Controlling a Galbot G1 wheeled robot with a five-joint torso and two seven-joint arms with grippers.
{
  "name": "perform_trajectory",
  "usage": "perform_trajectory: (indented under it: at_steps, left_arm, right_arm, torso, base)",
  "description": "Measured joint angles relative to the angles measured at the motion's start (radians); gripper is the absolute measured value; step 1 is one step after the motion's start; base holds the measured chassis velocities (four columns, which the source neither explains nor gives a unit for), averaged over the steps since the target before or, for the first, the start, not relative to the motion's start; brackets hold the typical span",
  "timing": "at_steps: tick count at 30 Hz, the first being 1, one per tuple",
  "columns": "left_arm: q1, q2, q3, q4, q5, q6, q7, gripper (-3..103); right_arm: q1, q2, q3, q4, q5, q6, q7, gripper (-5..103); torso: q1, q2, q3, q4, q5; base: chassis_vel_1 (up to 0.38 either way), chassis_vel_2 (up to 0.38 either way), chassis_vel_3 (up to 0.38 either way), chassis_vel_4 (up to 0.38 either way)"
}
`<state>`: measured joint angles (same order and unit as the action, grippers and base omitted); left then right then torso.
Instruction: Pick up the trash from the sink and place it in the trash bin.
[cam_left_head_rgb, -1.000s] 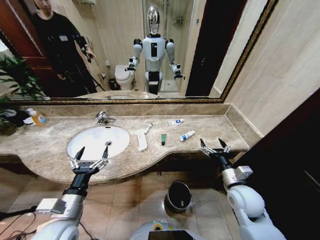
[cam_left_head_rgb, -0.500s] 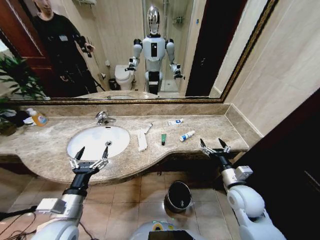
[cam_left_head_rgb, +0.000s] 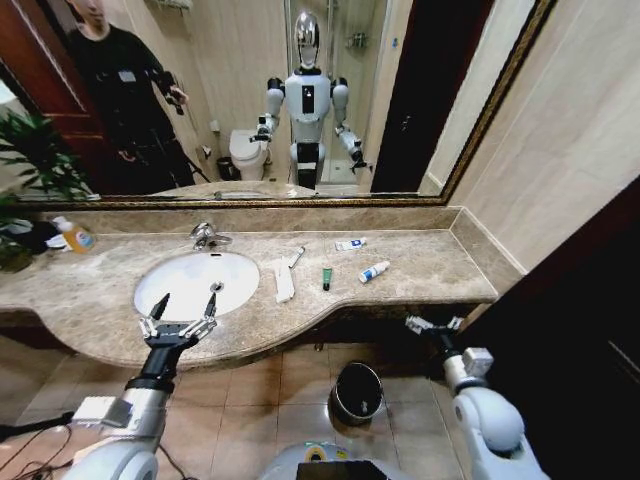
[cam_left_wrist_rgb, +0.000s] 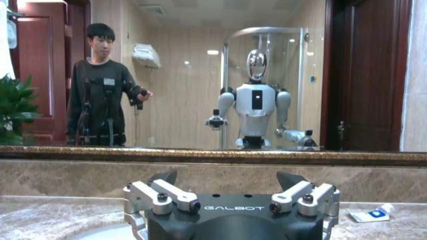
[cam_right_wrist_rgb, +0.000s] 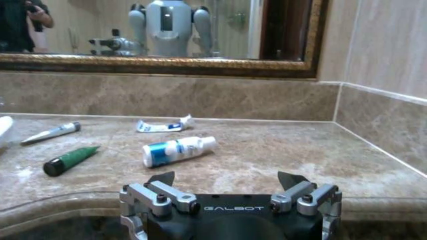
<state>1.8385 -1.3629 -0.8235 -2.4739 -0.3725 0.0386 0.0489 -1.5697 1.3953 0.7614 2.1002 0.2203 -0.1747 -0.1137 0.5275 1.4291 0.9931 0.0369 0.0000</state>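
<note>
The trash lies on the marble counter right of the sink (cam_left_head_rgb: 180, 282), not in the basin: a long white packet (cam_left_head_rgb: 284, 279), a thin white stick (cam_left_head_rgb: 297, 257), a dark green tube (cam_left_head_rgb: 326, 278), a blue-banded white bottle (cam_left_head_rgb: 374, 271) and a white sachet (cam_left_head_rgb: 350, 244). My left gripper (cam_left_head_rgb: 183, 308) hangs open over the sink's front rim. My right gripper (cam_left_head_rgb: 433, 323) is open, just in front of the counter's front edge at its right end. From its wrist I see the green tube (cam_right_wrist_rgb: 70, 160), bottle (cam_right_wrist_rgb: 177, 150) and sachet (cam_right_wrist_rgb: 162, 125). The black trash bin (cam_left_head_rgb: 357, 392) stands on the floor under the counter.
A chrome faucet (cam_left_head_rgb: 207, 236) sits behind the basin. An orange-labelled bottle (cam_left_head_rgb: 75, 236), a dark cloth bundle (cam_left_head_rgb: 30, 235) and a plant (cam_left_head_rgb: 30, 160) occupy the counter's left end. A mirror spans the back wall. A tiled wall closes the right side.
My right gripper has dropped and drawn back to just in front of the counter's front edge. The left gripper and the trash have not moved.
</note>
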Motion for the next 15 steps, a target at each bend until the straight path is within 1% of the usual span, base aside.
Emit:
perform_trajectory:
  at_steps: [8, 9, 10, 11, 13, 14, 15]
  left_arm:
    - [0.000, 0.000, 0.000, 0.000, 0.000, 0.000, 0.000, 100]
    - [0.000, 0.000, 0.000, 0.000, 0.000, 0.000, 0.000, 100]
    - [0.000, 0.000, 0.000, 0.000, 0.000, 0.000, 0.000, 100]
    - [0.000, 0.000, 0.000, 0.000, 0.000, 0.000, 0.000, 100]
    - [0.000, 0.000, 0.000, 0.000, 0.000, 0.000, 0.000, 100]
    - [0.000, 0.000, 0.000, 0.000, 0.000, 0.000, 0.000, 100]
    - [0.000, 0.000, 0.000, 0.000, 0.000, 0.000, 0.000, 100]
  right_arm:
    - [-0.001, -0.027, -0.014, 0.031, 0.045, -0.002, 0.003, 100]
    - [0.009, -0.056, -0.029, 0.036, 0.076, -0.001, -0.004, 100]
    - [0.009, -0.056, -0.029, 0.036, 0.076, -0.001, -0.004, 100]
    - [0.023, -0.079, -0.040, 0.036, 0.097, -0.004, -0.007, 100]
    - [0.078, -0.142, -0.070, 0.013, 0.129, -0.011, 0.018, 100]
    - [0.078, -0.142, -0.070, 0.013, 0.129, -0.011, 0.018, 100]
    - [0.105, -0.165, -0.083, 0.001, 0.146, -0.022, 0.042, 100]
  torso:
    - [0.000, 0.000, 0.000, -0.0001, 0.0000]
    - [0.000, 0.000, 0.000, -0.0003, 0.0002]
    - [0.000, 0.000, 0.000, -0.0003, 0.0002]
    - [0.000, 0.000, 0.000, -0.0002, -0.0001]
    - [0.000, 0.000, 0.000, -0.0001, 0.0000]
    - [0.000, 0.000, 0.000, -0.0001, 0.0000]
    - [0.000, 0.000, 0.000, 0.0000, 0.0002]
  base:
    - [0.000, 0.000, 0.000, 0.000]
    - [0.000, 0.000, 0.000, 0.000]
    - [0.000, 0.000, 0.000, 0.000]
    - [0.000, 0.000, 0.000, 0.000]
    - [0.000, 0.000, 0.000, 0.000]
    - [0.000, 0.000, 0.000, 0.000]
    - [0.000, 0.000, 0.000, 0.000]
